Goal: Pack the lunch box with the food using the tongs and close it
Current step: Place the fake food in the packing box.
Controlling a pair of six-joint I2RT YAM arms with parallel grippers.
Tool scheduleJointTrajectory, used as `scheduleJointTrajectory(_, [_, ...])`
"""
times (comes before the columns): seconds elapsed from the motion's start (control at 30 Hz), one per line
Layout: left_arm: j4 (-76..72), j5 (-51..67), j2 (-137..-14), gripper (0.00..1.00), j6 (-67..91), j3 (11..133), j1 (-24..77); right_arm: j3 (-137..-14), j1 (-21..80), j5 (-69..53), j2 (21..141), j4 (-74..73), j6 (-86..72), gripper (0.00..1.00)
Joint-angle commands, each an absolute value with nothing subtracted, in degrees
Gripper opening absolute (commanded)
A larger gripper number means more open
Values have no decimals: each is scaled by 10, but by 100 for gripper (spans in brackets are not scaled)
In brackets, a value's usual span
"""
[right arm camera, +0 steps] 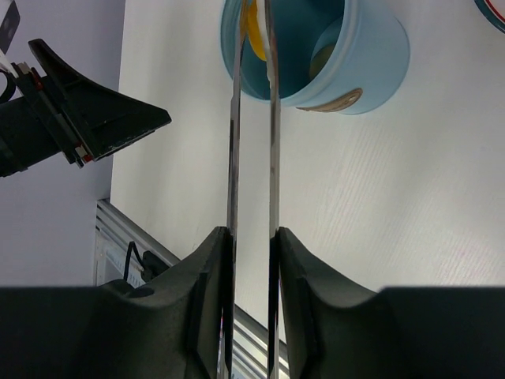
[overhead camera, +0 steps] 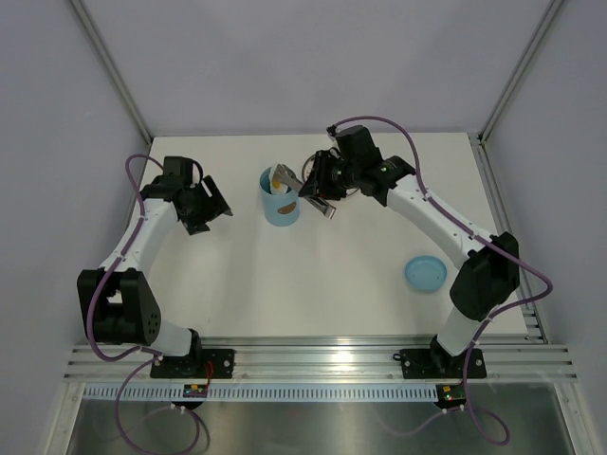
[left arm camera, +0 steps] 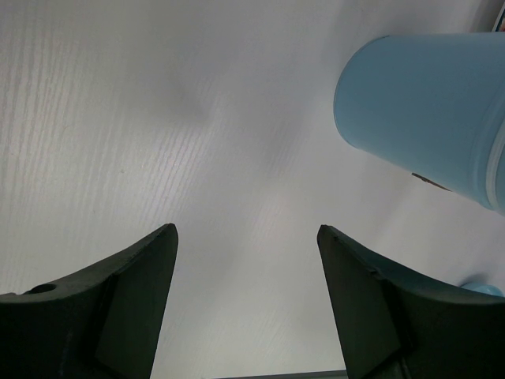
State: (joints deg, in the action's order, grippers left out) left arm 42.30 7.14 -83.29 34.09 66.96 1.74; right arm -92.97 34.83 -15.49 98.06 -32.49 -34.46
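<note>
The light-blue lunch box (overhead camera: pixel 281 201) stands upright at the table's middle back, lid off. My right gripper (overhead camera: pixel 319 192) is shut on the silver tongs (right arm camera: pixel 234 142), fingers pressed against both arms. The tong tips reach into the lunch box (right arm camera: pixel 371 55) with a yellow piece of food (right arm camera: pixel 254 35) between them, just inside the rim. Another piece (right arm camera: pixel 322 59) lies deeper inside. In the left wrist view the lunch box (left arm camera: pixel 426 110) shows its brown mark at the upper right. My left gripper (left arm camera: pixel 246 229) hangs open and empty to the box's left (overhead camera: pixel 204 204).
The round blue lid (overhead camera: pixel 425 273) lies flat on the table at the right, near the right arm's elbow. The left arm's fingers (right arm camera: pixel 95 118) show at the left of the right wrist view. An aluminium rail (overhead camera: pixel 313 358) runs along the near edge.
</note>
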Motion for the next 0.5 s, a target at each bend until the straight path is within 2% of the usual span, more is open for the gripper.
scheduleJointTrajectory(0.0, [406,82,-817,76,340,670,15,-937,348,-154,980,-307,-335,40])
scheduleJointTrajectory(0.1, [406,83,-817,76,339,671,15,-945,348,-152,979,-312,-332,53])
scheduleJointTrajectory(0.23, [406,83,-817,76,339,671,15,-964,347,-151,981,-320,-328,58])
scheduleJointTrajectory(0.4, [407,83,-816,76,340,673,15,-990,348,-144,983,-333,-321,56])
scheduleJointTrajectory(0.47, [406,83,-817,76,339,673,16,-1005,348,-136,984,-337,-316,51])
